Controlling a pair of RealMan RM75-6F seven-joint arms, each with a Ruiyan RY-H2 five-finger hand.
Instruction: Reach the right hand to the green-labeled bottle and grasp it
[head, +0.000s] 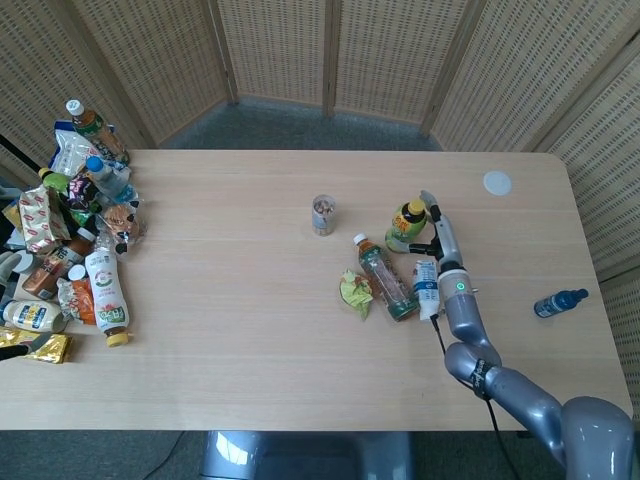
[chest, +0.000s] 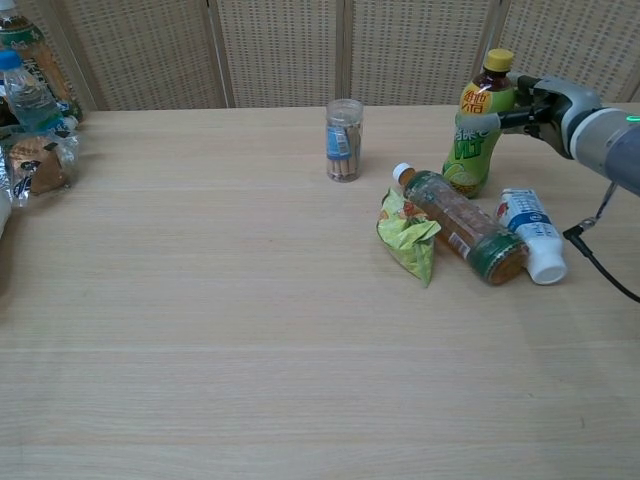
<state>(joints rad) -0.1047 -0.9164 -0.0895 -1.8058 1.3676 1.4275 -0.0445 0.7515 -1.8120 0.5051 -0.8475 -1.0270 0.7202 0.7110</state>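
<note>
Green-labeled bottle (chest: 476, 130) is standing upright mid-table, immediately left of my right hand (chest: 535, 105); my fingers are wrapping its shoulder, though I cannot tell if they're gripping.

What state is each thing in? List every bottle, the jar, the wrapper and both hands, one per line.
Green-labeled bottle: upright, yellow cap on, right hand's fingers around it.
Tea bottle: lying on its side, capped.
Small white bottle: lying down, capped.
Clear jar: upright, lidded.
Green wrapper: crumpled, against the tea bottle.
Blue bottle: lying near the table's edge.
Right hand: at the green-labeled bottle, fingers wrapping it.
Left hand: at the far left, by the pile of items.
</note>
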